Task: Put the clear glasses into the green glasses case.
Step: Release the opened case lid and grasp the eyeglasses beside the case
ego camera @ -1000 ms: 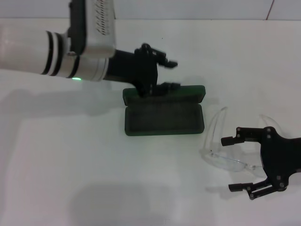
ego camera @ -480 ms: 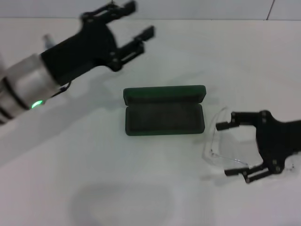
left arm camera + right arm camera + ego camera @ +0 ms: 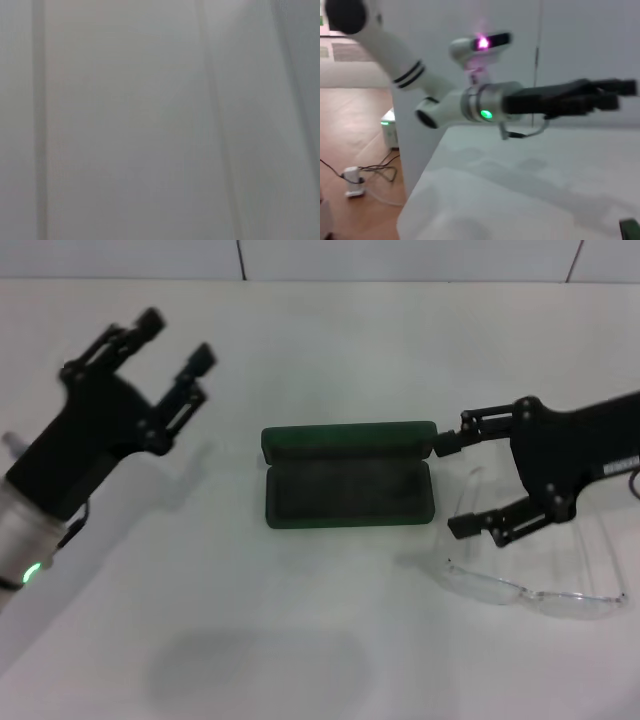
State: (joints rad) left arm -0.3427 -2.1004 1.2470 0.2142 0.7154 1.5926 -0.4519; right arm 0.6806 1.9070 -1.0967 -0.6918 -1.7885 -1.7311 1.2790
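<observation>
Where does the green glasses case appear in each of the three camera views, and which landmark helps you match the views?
Head view: the green glasses case lies open at the centre of the white table.
Left wrist view: not in it; only a pale blurred surface shows.
Right wrist view: only a dark green sliver shows at one corner, probably the case.
Shared landmark: the left gripper, also seen in the right wrist view.

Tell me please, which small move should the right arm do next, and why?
Probably lower the right gripper toward the clear glasses and close on the frame. Its jaws stand open above them, holding nothing; the glasses lie on the table beside the green glasses case, which is already open. The left gripper is open, off to the side.
</observation>
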